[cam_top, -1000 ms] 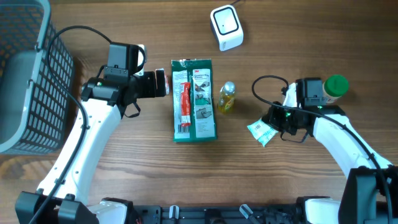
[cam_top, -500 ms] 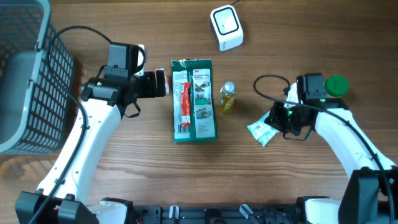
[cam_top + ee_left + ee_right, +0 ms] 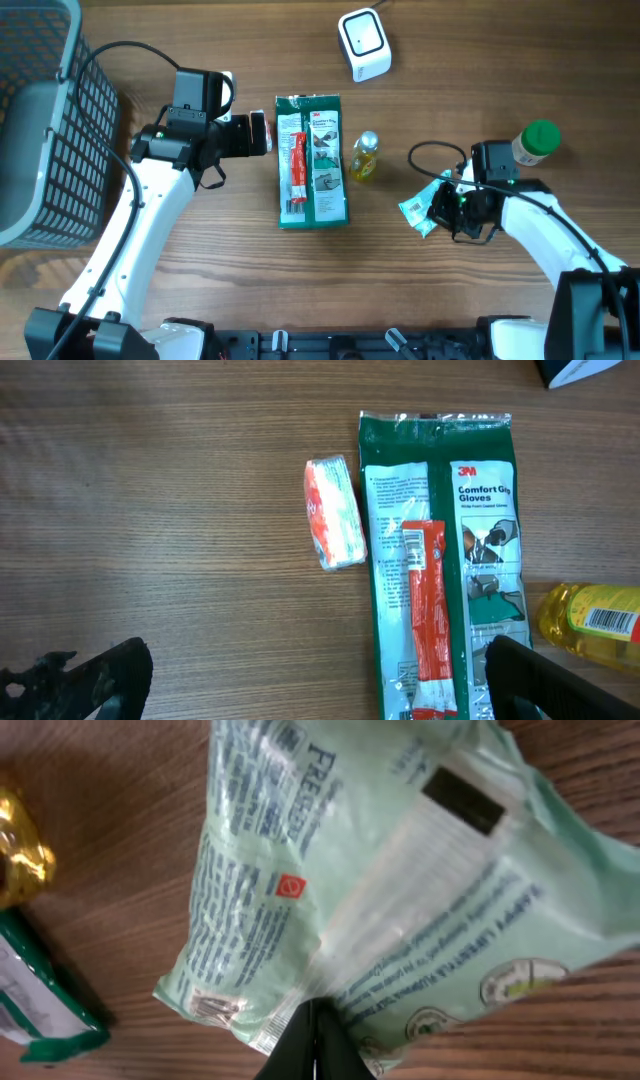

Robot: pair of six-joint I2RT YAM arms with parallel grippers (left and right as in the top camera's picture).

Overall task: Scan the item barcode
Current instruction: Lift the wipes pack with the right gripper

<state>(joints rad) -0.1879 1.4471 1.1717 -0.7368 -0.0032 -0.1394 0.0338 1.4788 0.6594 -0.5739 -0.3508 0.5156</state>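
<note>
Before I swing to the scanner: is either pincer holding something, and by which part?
Right pincer is shut on the pale green packet, pinching one edge. Left pincer is open, holding nothing.

Soft, even light falling from above across counter (image 3: 200,300); wood grain reading clearly overhead. Arms casting only faint, short shadows. Slight sheen lying on film of glove pack (image 3: 480,480) in left wrist view, frame otherwise sharp. Left fingers (image 3: 90,680) sitting dark and blurred at bottom corners. Right wrist view running soft: pale green packet (image 3: 380,890) too close, print smearing, white glare crossing its middle. Right fingers (image 3: 318,1040) showing as black silhouette. Yellow bottle (image 3: 20,850) glinting out of focus at left edge.
</note>
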